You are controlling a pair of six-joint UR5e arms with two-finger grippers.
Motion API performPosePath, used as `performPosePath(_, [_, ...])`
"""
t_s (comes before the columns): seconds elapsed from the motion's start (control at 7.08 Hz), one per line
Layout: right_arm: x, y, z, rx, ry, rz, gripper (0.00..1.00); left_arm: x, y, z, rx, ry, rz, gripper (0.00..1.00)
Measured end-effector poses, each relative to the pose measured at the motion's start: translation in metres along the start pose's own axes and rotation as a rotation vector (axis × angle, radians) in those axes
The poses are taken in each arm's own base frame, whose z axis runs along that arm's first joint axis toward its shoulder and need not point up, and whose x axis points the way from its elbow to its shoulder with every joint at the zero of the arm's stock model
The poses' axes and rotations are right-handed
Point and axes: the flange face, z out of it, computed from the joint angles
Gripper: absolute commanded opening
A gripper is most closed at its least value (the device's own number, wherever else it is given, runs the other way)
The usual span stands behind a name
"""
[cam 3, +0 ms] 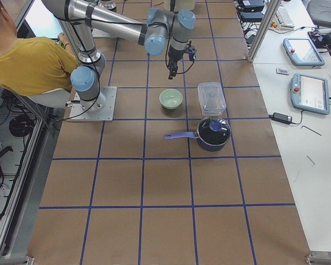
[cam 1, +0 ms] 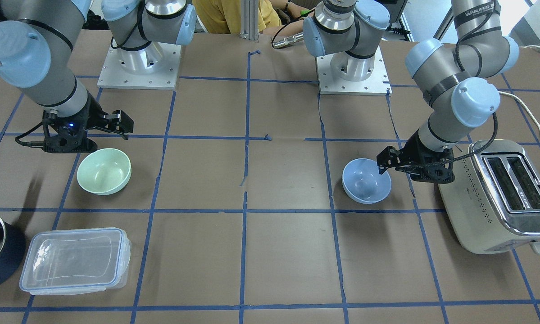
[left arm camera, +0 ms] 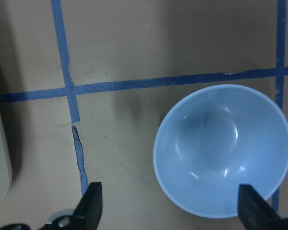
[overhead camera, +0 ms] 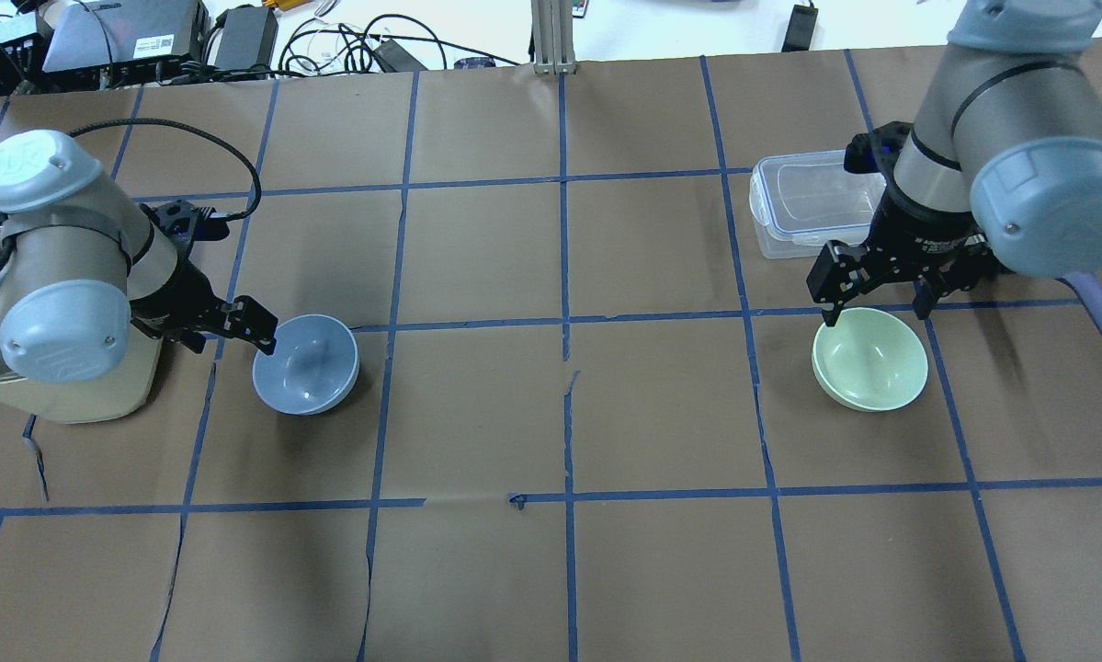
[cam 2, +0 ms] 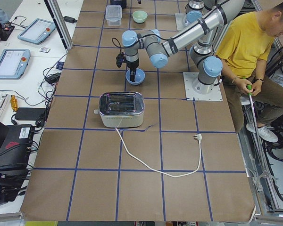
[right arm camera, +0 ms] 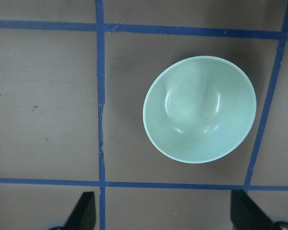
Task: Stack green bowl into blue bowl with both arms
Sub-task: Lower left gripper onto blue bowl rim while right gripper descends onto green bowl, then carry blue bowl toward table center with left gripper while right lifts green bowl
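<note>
- Brown paper gridded with blue tape is covering the table (overhead camera: 661, 405), and both bowls are sitting upright on it, well apart. The blue bowl (overhead camera: 305, 364) is on the robot's left and the green bowl (overhead camera: 870, 359) on its right.
- Neither bowl is being held or lifted, so I am judging this as the approach before the grasps.
- The left pincer (overhead camera: 227, 329) is hanging with its fingers spread wide. In the wrist view one fingertip is showing at the blue bowl's rim and the other over bare table. It is not touching the rim.
- The right pincer (overhead camera: 875, 308) is hovering with its fingers spread wide too. In its wrist view the green bowl is lying ahead of the fingertips, not between them.
- A toaster (cam 1: 499, 193) is standing near the left arm, and a clear container (overhead camera: 808, 202) is lying beside the right one.
- For the next move, the right pincer is going to need to shift over the green rim, drop with one finger inside and one outside, and clamp on the wall.
- The left one is likely needing the same grip on the blue bowl, so that the two can be brought together and the green one lowered in level.
</note>
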Motion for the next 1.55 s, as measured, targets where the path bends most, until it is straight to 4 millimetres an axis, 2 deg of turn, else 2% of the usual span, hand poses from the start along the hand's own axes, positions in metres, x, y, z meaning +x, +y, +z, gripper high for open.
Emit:
performPosePath(0.14, [0.001, -0.002, 0.016, 0.039, 0.015, -0.056, 1.0, -0.001, 0.0, 0.018, -0.001, 0.001, 0.0, 0.11])
performPosePath(0.28, [0.001, -0.005, 0.032, 0.086, 0.029, -0.105, 1.0, -0.001, 0.0, 0.029, -0.013, 0.006, 0.003, 0.0])
performPosePath(0.71, [-0.003, -0.001, 0.08, 0.191, 0.07, -0.265, 1.0, 0.004, -0.002, 0.039, -0.02, 0.047, 0.008, 0.0])
performPosePath(0.99, [-0.005, 0.005, 0.097, 0.183, 0.068, -0.277, 1.0, 0.027, -0.004, 0.027, -0.007, 0.142, -0.025, 0.0])
performPosePath(1.13, [-0.006, 0.007, 0.104, 0.173, 0.064, -0.278, 0.95, 0.051, -0.01, 0.016, -0.013, 0.203, -0.072, 0.0])
performPosePath(1.27, [-0.006, 0.011, 0.112, 0.159, 0.059, -0.274, 0.88, 0.091, -0.014, 0.009, -0.025, 0.229, -0.112, 0.0])
performPosePath(1.55, [0.006, 0.018, 0.125, 0.131, 0.042, -0.244, 0.85, 0.204, -0.02, -0.007, 0.005, 0.219, -0.193, 0.0])
